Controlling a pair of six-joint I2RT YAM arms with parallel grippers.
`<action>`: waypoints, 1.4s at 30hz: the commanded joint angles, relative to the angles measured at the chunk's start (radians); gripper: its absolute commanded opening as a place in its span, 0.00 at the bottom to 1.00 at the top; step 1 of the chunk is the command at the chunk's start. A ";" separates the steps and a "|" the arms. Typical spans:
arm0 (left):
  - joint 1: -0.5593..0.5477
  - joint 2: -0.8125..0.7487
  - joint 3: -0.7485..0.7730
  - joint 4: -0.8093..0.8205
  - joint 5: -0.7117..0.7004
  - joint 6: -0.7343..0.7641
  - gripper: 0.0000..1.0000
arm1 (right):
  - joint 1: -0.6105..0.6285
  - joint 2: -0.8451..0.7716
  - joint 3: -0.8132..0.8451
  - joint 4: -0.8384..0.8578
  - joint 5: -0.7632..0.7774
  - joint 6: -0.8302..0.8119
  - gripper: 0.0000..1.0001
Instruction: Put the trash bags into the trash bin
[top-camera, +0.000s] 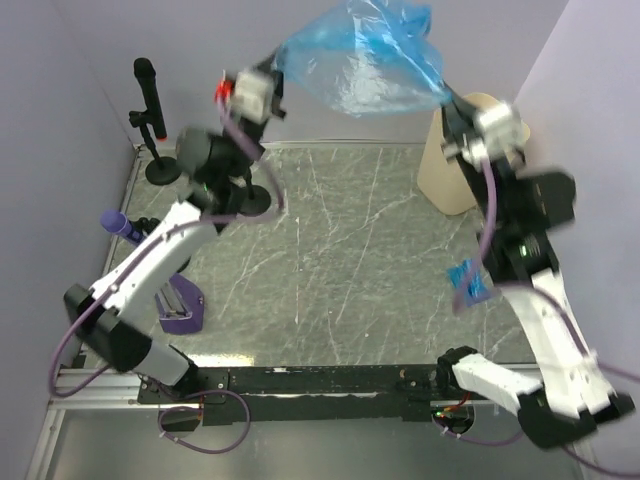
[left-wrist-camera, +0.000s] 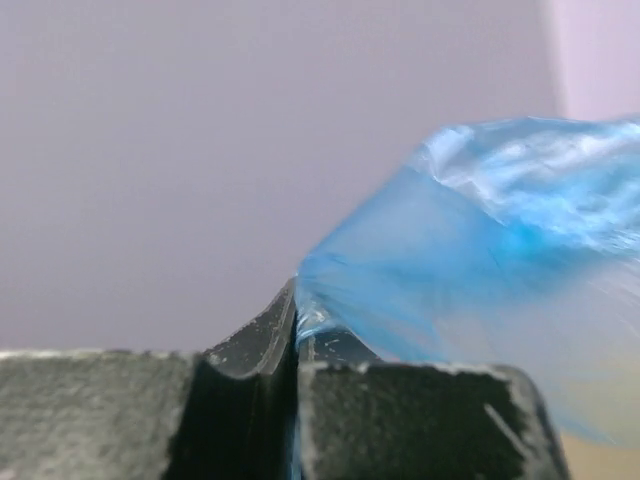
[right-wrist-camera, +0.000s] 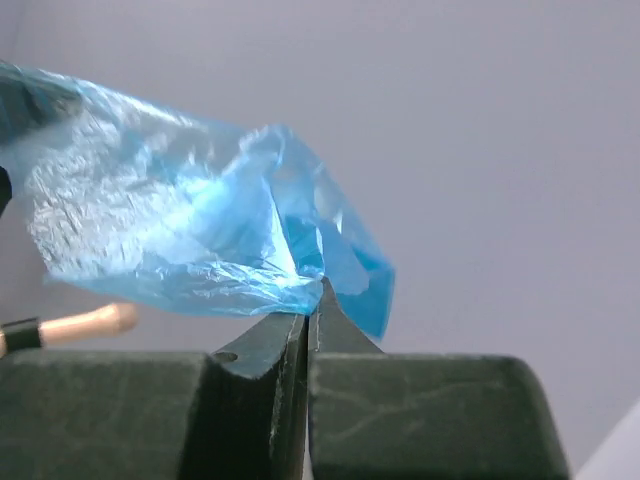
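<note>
A translucent blue trash bag (top-camera: 365, 60) hangs stretched in the air above the table's far edge, between both grippers. My left gripper (top-camera: 283, 62) is shut on the bag's left corner; in the left wrist view the film (left-wrist-camera: 500, 240) runs out from between the pinched fingertips (left-wrist-camera: 296, 300). My right gripper (top-camera: 447, 97) is shut on the bag's right end, and the bag (right-wrist-camera: 170, 230) billows up from its closed tips (right-wrist-camera: 312, 300). The cream trash bin (top-camera: 450, 170) stands at the back right, partly hidden behind the right arm, below the bag's right end.
A small crumpled blue piece (top-camera: 468, 283) shows beside the right arm's forearm. A black microphone stand (top-camera: 150, 110) is at the back left. A purple holder (top-camera: 180, 305) and a thick purple cylinder on a black stand sit near the left arm. Walls enclose the table.
</note>
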 joint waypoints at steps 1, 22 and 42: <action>-0.097 -0.073 -0.389 0.334 0.201 0.227 0.01 | 0.033 -0.019 -0.329 -0.069 0.062 -0.268 0.00; 0.024 -0.031 -0.318 -0.798 0.275 -0.196 0.01 | -0.032 -0.145 -0.450 -0.778 -0.056 0.020 0.00; 0.029 0.075 0.097 0.541 0.083 0.177 0.05 | 0.071 0.083 0.051 0.298 -0.006 -0.251 0.00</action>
